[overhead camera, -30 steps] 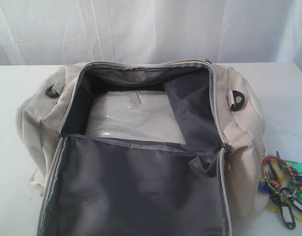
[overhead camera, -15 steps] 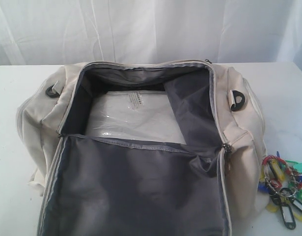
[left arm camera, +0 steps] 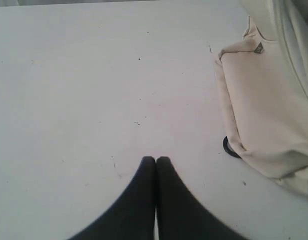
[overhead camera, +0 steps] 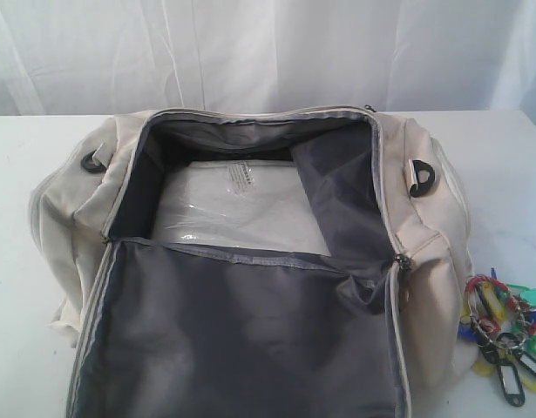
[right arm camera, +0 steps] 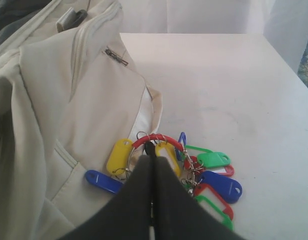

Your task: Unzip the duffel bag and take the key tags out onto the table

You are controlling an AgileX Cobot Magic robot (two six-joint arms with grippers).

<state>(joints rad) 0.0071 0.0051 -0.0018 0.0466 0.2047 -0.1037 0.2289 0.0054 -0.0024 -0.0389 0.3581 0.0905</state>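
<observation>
Left claw (left arm camera: 155, 161) and right claw (right arm camera: 150, 159) are both clenched, apparently empty. Key tags (right arm camera: 214, 180) lie on the table (right arm camera: 219, 75) just beyond the right claw. The task looks finished, so only parking is needed.

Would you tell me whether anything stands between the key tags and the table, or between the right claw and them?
Nothing visible does. The key tags lie outside the duffel bag on the table, two leaning on the bag's side, and the shut right claw is held back from them, above the table.
</observation>
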